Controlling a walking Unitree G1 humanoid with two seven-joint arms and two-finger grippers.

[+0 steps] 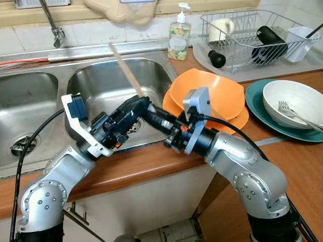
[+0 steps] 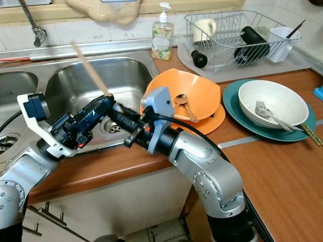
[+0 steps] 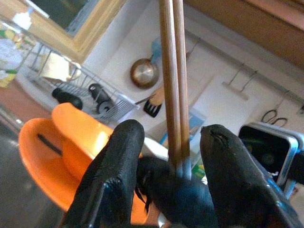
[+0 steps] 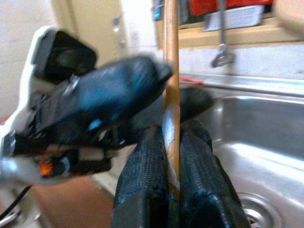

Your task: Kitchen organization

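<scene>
— Where are the sticks?

— I have the pair of long wooden chopsticks (image 1: 126, 70) above the steel sink's (image 1: 86, 83) front rim. My right gripper (image 4: 172, 156) is clamped on their lower end; my left gripper (image 3: 166, 142) straddles them, fingers apart.

— Progress?

— Early, I judge: orange bowl (image 1: 212, 93), white bowl (image 1: 295, 103) and fork (image 1: 292, 113) wait on the wooden counter (image 1: 282, 166).

You had two chopsticks (image 3: 173, 80), two sink basins (image 1: 118, 80), one orange bowl on one orange plate, one white bowl (image 1: 298, 101) on one teal plate (image 1: 260, 108), one soap dispenser (image 1: 179, 35), and one dish rack (image 1: 247, 38).
</scene>
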